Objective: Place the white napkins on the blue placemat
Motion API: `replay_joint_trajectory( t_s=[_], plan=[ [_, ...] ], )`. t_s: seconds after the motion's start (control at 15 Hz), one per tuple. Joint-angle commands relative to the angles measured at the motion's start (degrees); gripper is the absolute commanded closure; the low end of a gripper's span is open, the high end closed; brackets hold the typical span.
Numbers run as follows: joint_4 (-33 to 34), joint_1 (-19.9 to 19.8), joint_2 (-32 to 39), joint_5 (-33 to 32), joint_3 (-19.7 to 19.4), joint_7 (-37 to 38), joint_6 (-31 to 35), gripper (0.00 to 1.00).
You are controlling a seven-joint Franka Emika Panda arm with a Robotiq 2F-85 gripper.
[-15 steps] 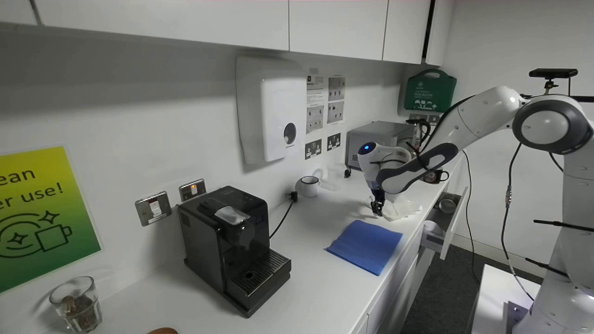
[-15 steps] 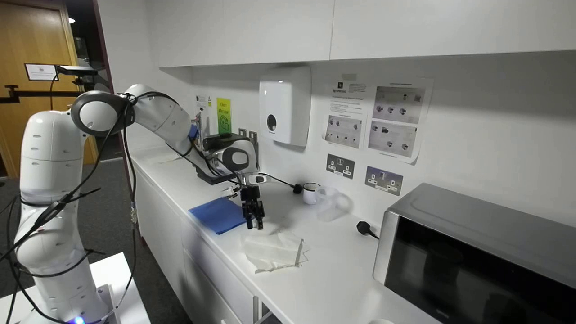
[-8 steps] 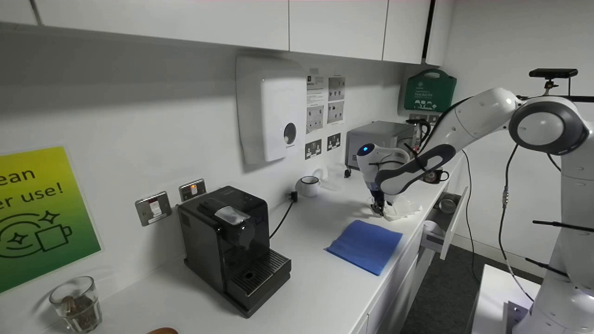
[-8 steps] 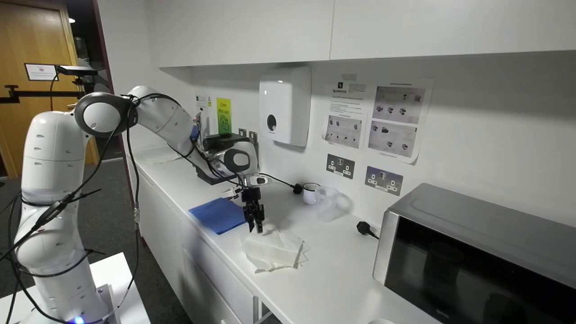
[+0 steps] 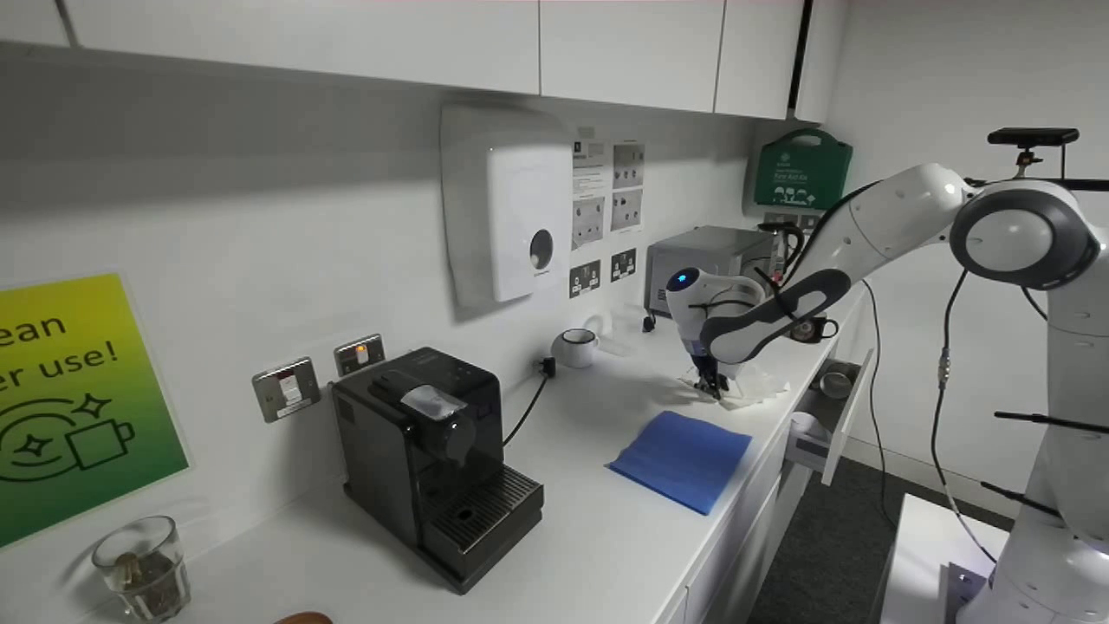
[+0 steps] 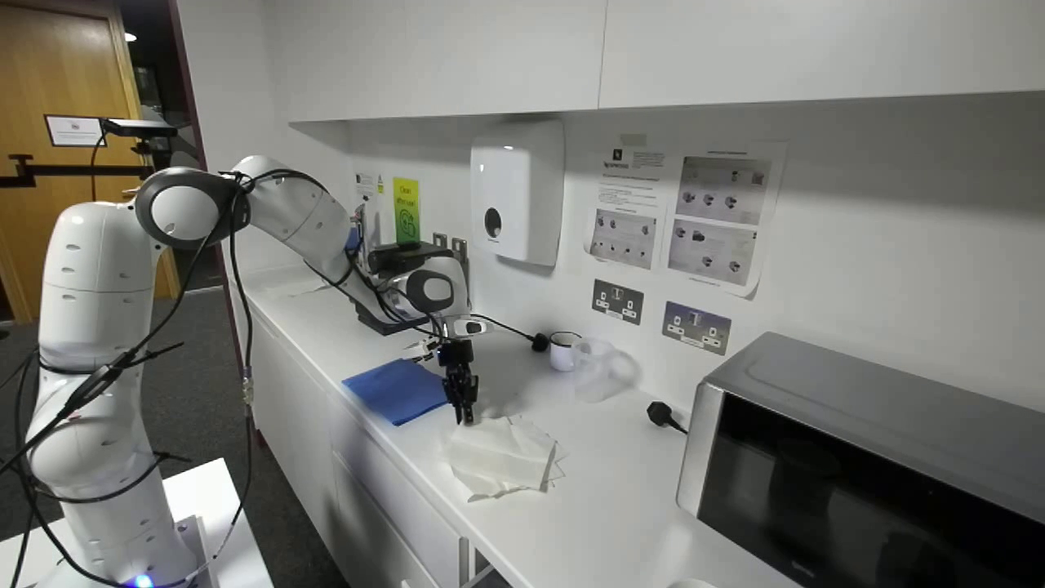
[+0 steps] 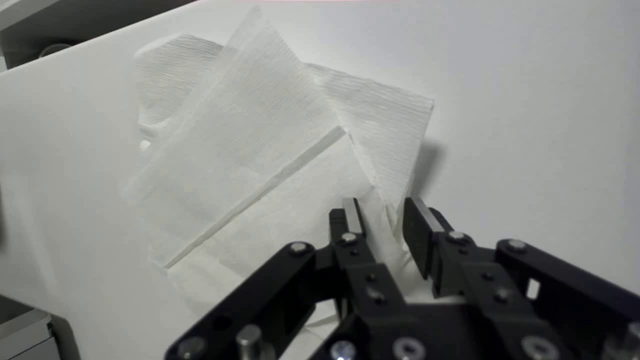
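Note:
Several white napkins lie overlapped and crumpled on the counter, beyond the blue placemat in an exterior view. The flat, square placemat does not show in the wrist view. My gripper points down at the edge of the napkins nearest the placemat. Its fingers stand part-way apart, with a bunched, raised fold of napkin in the gap. One finger borders the raised edge; whether both pads press on the paper I cannot tell. In both exterior views the fingertips are down at the napkins' level, on their near margin.
A black coffee machine stands further along the counter. By the wall are a white mug and a clear plastic container. A microwave occupies the far end. A drawer hangs out below the counter's front edge.
The gripper has come down slightly onto the napkins' edge, and its fingers have drawn closer together. The napkins have shifted a little away from the placemat, with their near edge bunching up.

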Motion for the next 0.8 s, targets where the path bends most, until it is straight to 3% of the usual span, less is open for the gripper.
replay_joint_trajectory(
  t_s=[0.0,0.2,0.33,0.47,0.53,0.73],
  plan=[
    [1.83,0.43,0.79,-0.23,-0.78,-1.67,-1.33,0.59],
    [1.88,0.53,0.66,-0.18,-0.71,-1.77,-1.86,0.57],
    [1.63,0.49,0.26,0.01,-0.64,-2.04,-1.7,0.49],
    [1.1,0.53,-0.46,-0.17,-0.63,-1.93,-1.23,0.24],
    [0.96,0.62,-0.71,-0.4,-0.64,-1.77,-1.22,0.22],
    [0.94,0.73,-0.99,-0.35,-0.59,-1.8,-1.44,0.01]
  ],
)
